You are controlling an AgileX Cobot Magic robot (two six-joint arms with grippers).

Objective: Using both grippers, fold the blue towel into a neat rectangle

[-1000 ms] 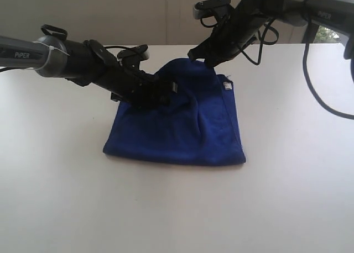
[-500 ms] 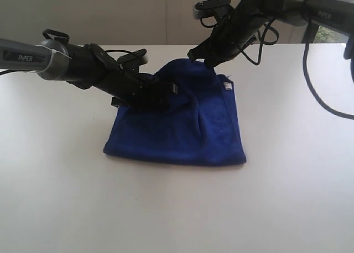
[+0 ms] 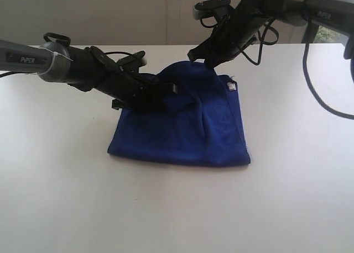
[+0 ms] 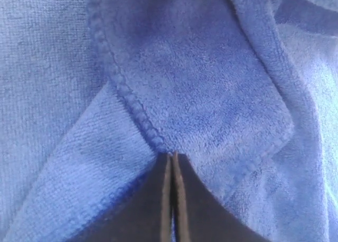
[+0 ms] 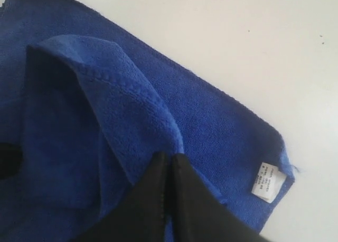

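the left hand [image 4: 171, 158] is now clenched: one second before its jaws are wide over the cloth, and now they press together on the stitched hem [image 4: 132, 112] of the blue towel [image 4: 211, 78]. it seems to pinch the edge of a corner flap right at its tips. in the exterior view a small fold of cloth rises just in front of this hand [image 3: 168, 95], and the whole towel [image 3: 182, 131] slides a little away from it, toward the right arm's side.

the right hand [image 5: 169, 160] stays clenched as before on the far edge of the towel [image 5: 63, 147] and holds it lifted above the surface [image 3: 166, 209]. the white tag [image 5: 266, 181] lies flat just beside this hand, on the lower layer.

the rest of the towel lies below and between both hands, already doubled on the surface, with its near edge rather straight.

my judgement: both hands have now their grip, so the next fold can begin. the left pinch is shallow and can slip.
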